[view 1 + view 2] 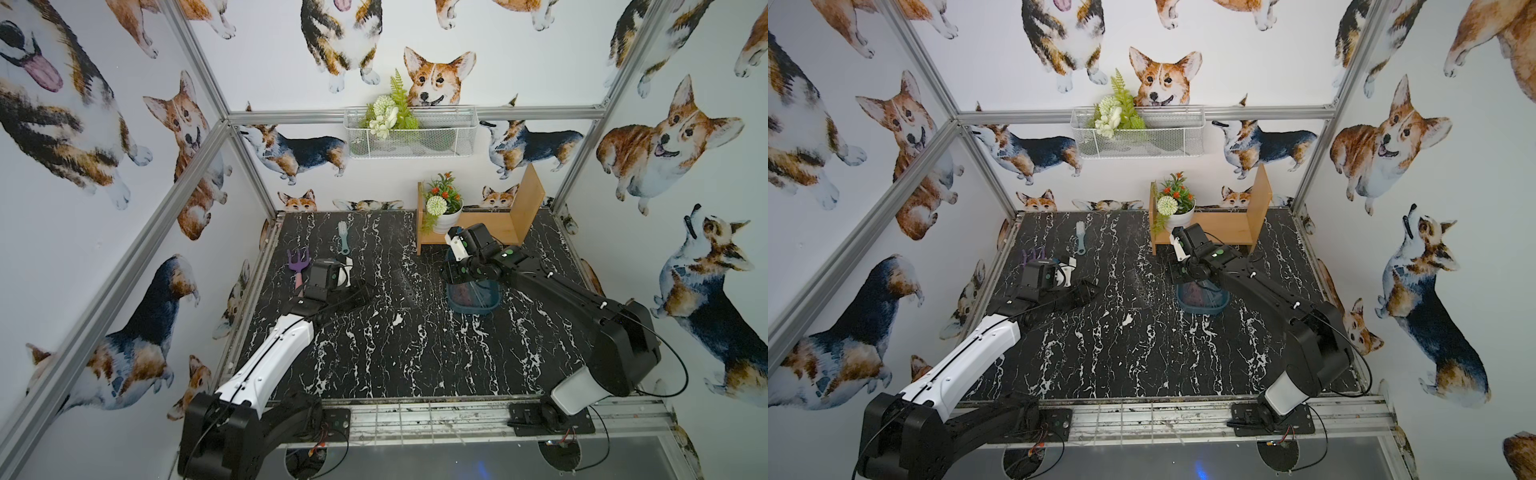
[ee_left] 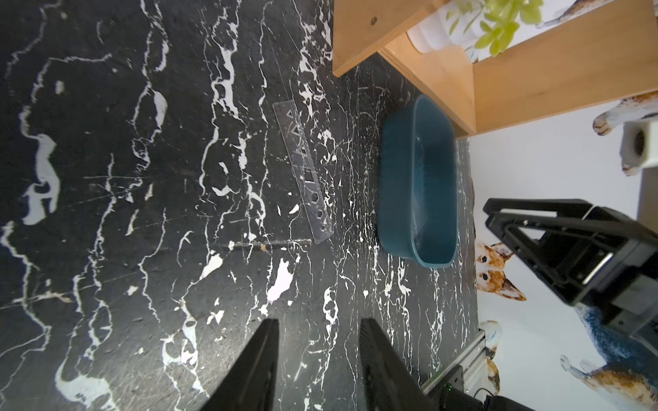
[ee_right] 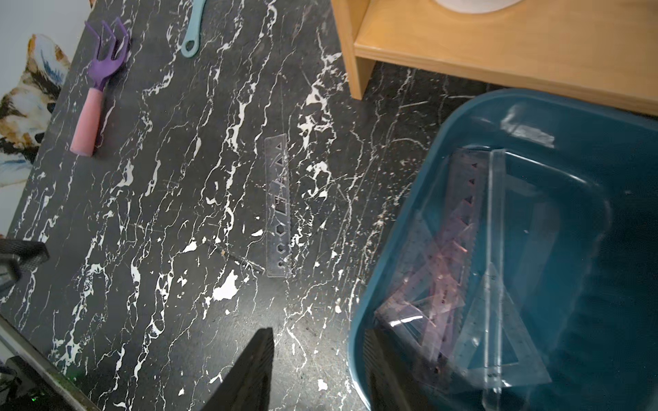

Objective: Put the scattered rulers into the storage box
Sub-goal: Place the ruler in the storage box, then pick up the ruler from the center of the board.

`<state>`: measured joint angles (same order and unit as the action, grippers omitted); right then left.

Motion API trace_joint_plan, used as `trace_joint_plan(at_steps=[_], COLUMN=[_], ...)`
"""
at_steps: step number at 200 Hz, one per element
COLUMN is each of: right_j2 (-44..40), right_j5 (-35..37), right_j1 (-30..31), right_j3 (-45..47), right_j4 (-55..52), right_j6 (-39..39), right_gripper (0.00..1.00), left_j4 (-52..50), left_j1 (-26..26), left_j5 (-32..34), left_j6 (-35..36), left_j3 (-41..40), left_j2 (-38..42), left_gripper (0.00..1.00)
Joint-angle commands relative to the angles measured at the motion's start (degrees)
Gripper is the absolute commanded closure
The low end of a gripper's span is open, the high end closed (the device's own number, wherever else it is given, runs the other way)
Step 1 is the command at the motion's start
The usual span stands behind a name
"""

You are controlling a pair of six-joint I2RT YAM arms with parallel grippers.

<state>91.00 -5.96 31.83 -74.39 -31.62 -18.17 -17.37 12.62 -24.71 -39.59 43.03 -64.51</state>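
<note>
The left tool and right tool are half open, holding nothing. One clear ruler lies on the surface near the blue box with rulers inside.

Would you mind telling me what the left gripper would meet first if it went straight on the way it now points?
Probably the clear straight ruler lying flat on the table, in line with the left gripper; the storage box lies beyond. Depth is unclear, so perhaps the table first.

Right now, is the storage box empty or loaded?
Loaded: several clear and purple-tinted rulers lie overlapping inside the storage box. One clear stencil ruler lies outside it on the table.
</note>
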Motion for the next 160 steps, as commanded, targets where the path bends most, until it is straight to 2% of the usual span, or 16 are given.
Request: trace_joint_plan(at_steps=[1,77,160], right_j2=[2.5,18.0,33.4], right_j5=[2.3,5.1,9.5], right_j1=[2.6,8.6,9.5], right_j3=[-2.1,-14.4,-28.7], right_j4=[-1.4,-6.2,-11.7], right_j6=[-1.3,0.5,2.1], right_gripper=[0.53,0.44,0.39], left_j4=[1.7,0.3,-0.7], left_j1=[-1.3,-4.3,-5.2], left_j5=[0.0,-1.8,-2.5], left_j6=[-0.9,-0.2,-0.1], left_j3=[-0.8,-6.5,-8.3], left_j2=[1.2,6.2,9.1], left_gripper=[0.57,0.56,0.55])
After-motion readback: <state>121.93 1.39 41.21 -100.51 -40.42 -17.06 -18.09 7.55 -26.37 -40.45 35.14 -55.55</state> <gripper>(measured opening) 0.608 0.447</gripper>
